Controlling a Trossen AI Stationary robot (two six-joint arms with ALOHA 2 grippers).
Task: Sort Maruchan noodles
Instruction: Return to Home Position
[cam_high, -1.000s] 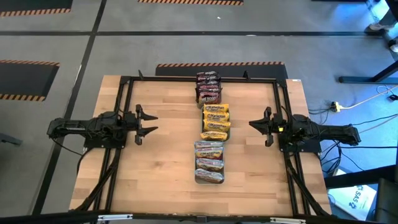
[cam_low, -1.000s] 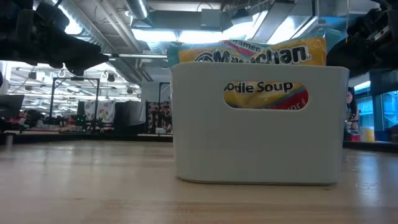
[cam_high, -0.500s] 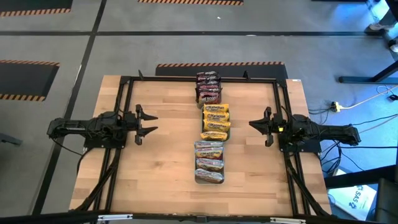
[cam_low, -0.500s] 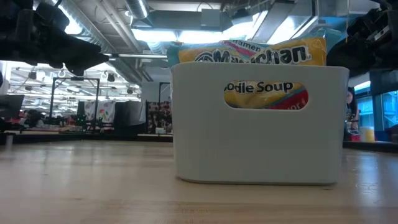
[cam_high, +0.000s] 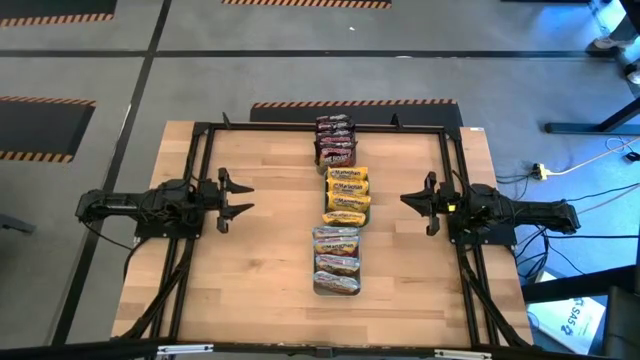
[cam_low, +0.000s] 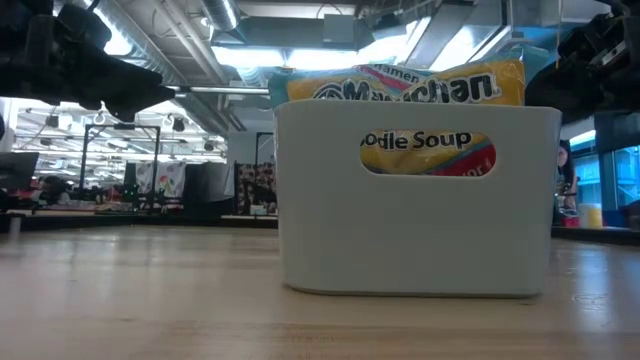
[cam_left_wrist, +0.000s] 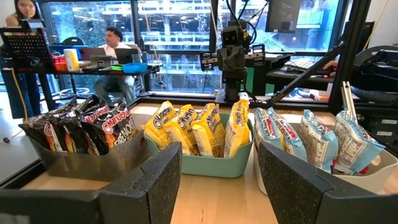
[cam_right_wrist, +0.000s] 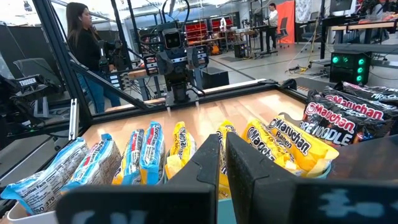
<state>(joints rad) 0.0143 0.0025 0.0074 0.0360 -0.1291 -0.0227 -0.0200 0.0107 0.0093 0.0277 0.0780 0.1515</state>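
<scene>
The Maruchan noodles stand on edge in three trays lined up along the table's middle. Dark red-brown packets (cam_high: 336, 141) fill the dark grey tray (cam_left_wrist: 74, 163) at the far end. Yellow packets (cam_high: 347, 195) fill the teal tray (cam_left_wrist: 199, 163) in the middle, and pale packets (cam_high: 337, 260) the white tray (cam_low: 415, 215) at the near end. My left gripper (cam_high: 243, 198) hovers open to the left of the trays, pointing at them (cam_left_wrist: 217, 168). My right gripper (cam_high: 405, 199) hovers shut to their right, also pointing at them (cam_right_wrist: 224, 146). Neither touches anything.
A black frame (cam_high: 200, 135) runs around the wooden table top (cam_high: 260, 270). Bare wood lies between each gripper and the trays. People sit and stand at desks (cam_left_wrist: 112, 43) in the room beyond, one near the frame (cam_right_wrist: 84, 43).
</scene>
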